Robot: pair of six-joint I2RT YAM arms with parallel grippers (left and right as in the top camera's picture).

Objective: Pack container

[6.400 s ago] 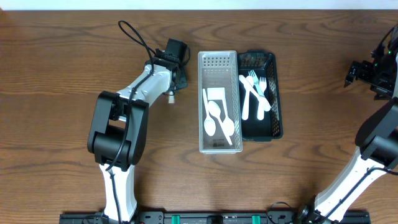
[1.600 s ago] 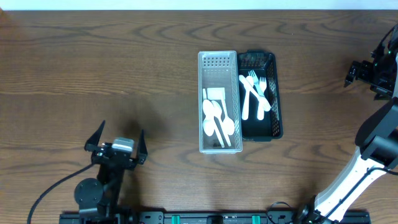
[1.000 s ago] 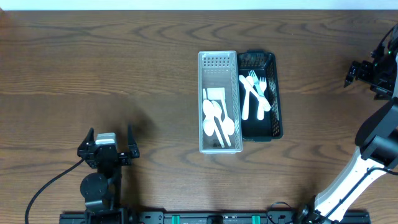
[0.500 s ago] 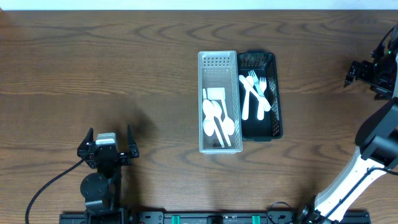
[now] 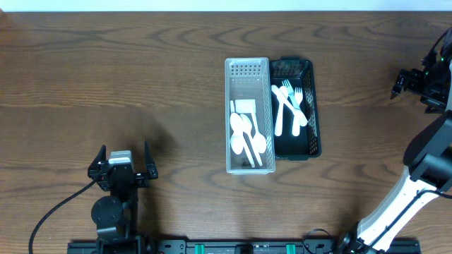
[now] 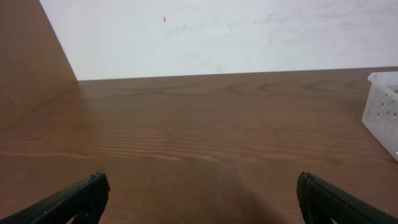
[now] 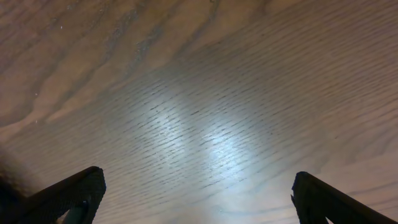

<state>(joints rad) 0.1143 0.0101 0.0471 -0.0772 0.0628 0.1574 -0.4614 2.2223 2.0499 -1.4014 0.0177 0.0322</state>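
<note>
A white plastic container (image 5: 229, 106) stands mid-table with white spoons (image 5: 246, 138) lying in it. A black container (image 5: 316, 120) sits right beside it, touching its right side, and holds white forks (image 5: 289, 97) and a spoon. My left gripper (image 5: 123, 151) rests near the front left, far from both containers, open and empty. In the left wrist view the left gripper (image 6: 202, 190) frames bare wood, with a corner of the white container (image 6: 384, 102) at the right edge. My right gripper (image 5: 397, 83) hovers at the far right edge, open; in its wrist view the right gripper (image 7: 198, 190) shows only table.
A white wall (image 6: 217, 34) borders the table's far edge. The left arm's cable (image 5: 53, 212) trails toward the front edge. The right arm (image 5: 424, 169) rises along the right side.
The left arm has drawn back from beside the white container to the front left, and has held still for the last second. The right arm and the containers have not moved.
</note>
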